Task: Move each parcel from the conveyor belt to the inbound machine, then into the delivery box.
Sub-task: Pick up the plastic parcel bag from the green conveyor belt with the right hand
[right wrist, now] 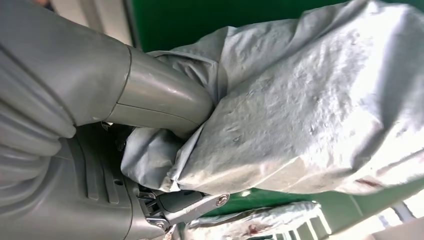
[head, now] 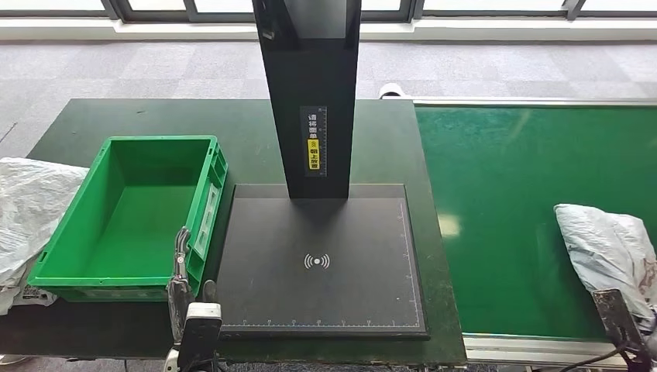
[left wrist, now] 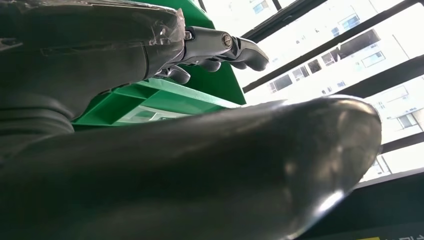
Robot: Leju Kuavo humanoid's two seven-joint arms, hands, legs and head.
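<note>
While right robot hand grips parcel on conveyor belt | left robot hand beside delivery box, grip unclear.

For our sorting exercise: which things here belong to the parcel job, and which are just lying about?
Belong:
crumpled grey plastic parcel, gripped by right hand
green conveyor belt
black flat-topped inbound machine
green plastic delivery box
left hand
white crumpled parcel beside the box

Lying about:
nothing
</note>
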